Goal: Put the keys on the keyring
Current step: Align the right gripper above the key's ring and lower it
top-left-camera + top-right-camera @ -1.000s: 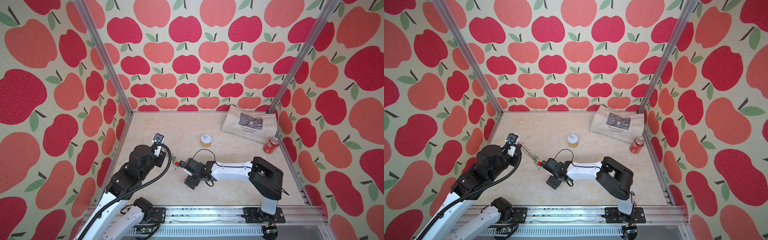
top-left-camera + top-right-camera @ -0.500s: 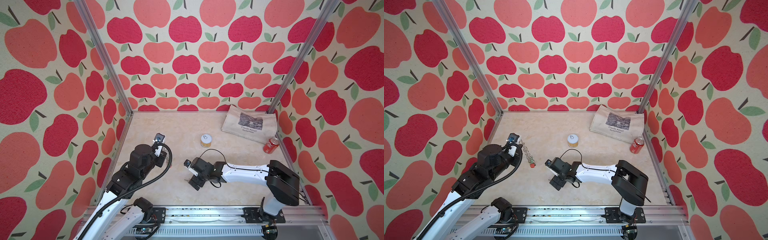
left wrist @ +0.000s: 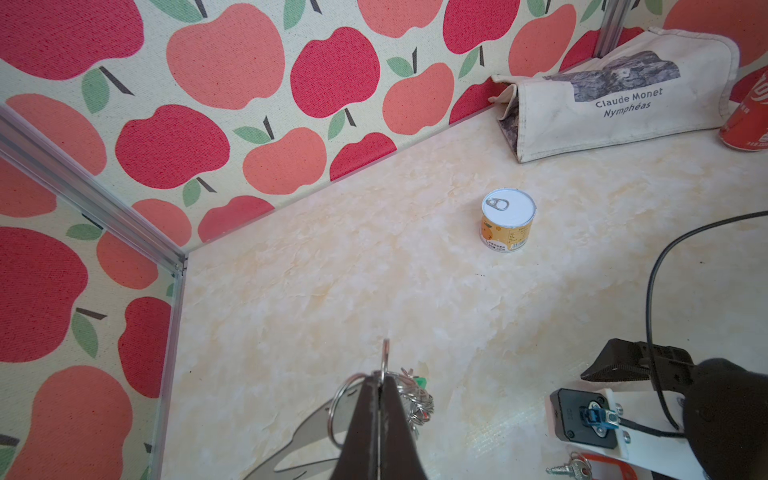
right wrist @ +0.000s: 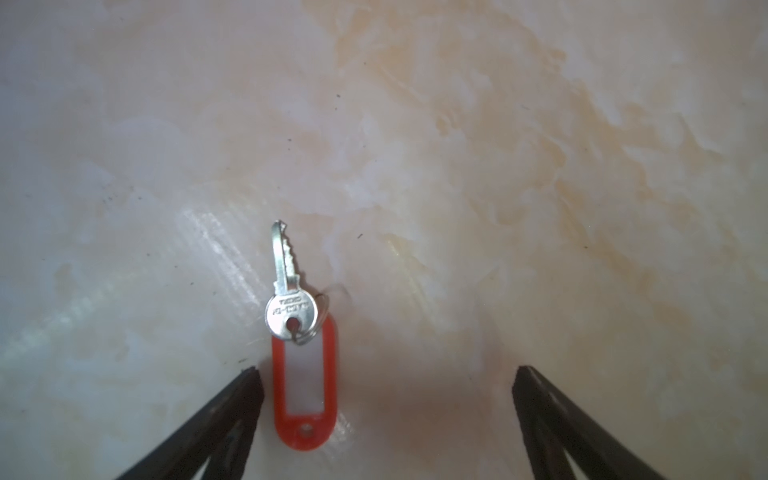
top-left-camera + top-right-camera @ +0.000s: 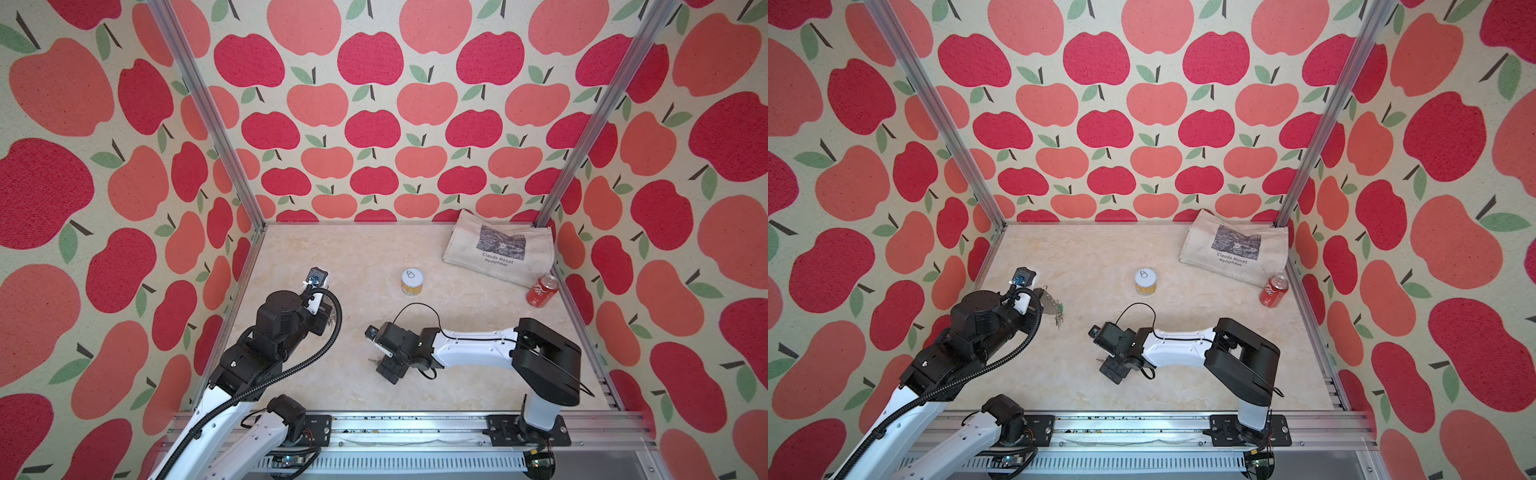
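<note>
Gripping flat grey half-oval keyring plate (image 5: 1047,304) in clenched left hand (image 3: 380,384), at left. Hovering released right hand (image 4: 386,370) over red-tagged silver key (image 4: 303,386) on desk (image 4: 498,166), centre. Could shove key aside: off-centre, beside one finger (image 4: 232,407).

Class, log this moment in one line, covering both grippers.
left gripper: shut on keyring | right gripper: open over red-tagged key | red-tagged key: flat on table, ungripped

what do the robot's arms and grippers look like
White links, black joint housings. The left arm carries a ribbed black conduit, the right arm a thin black cable loop. Left gripper and right gripper have dark tapering fingers.
</note>
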